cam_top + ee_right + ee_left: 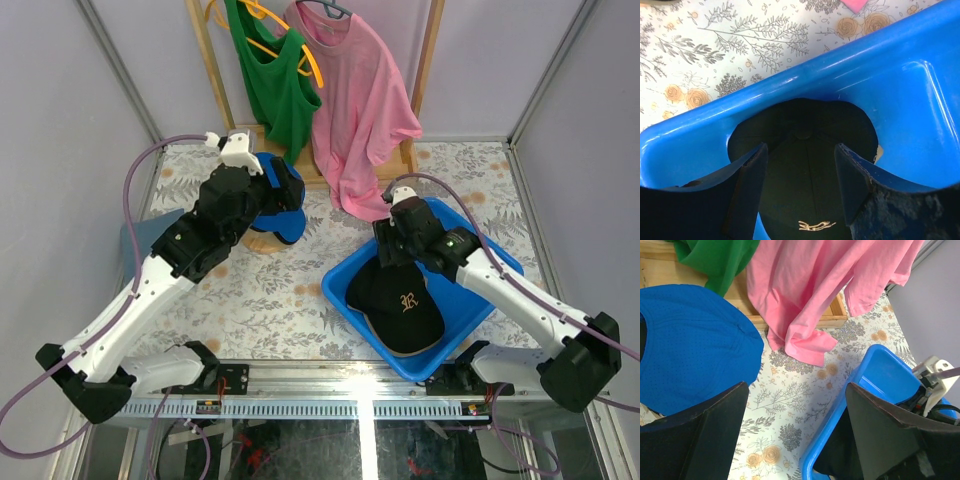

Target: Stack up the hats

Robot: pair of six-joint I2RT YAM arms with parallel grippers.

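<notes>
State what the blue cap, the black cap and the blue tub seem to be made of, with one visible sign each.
Blue cap: soft perforated fabric, probably synthetic; tiny holes, seams.
Black cap: matte cloth; stitched panels, embroidered letter.
Blue tub: glossy moulded plastic, it seems; bright highlights, rounded corners.

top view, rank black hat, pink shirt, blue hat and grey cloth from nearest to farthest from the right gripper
From the right gripper:
1. black hat, directly beneath it
2. pink shirt, hanging just behind it
3. blue hat, across to the left
4. grey cloth, far left side
</notes>
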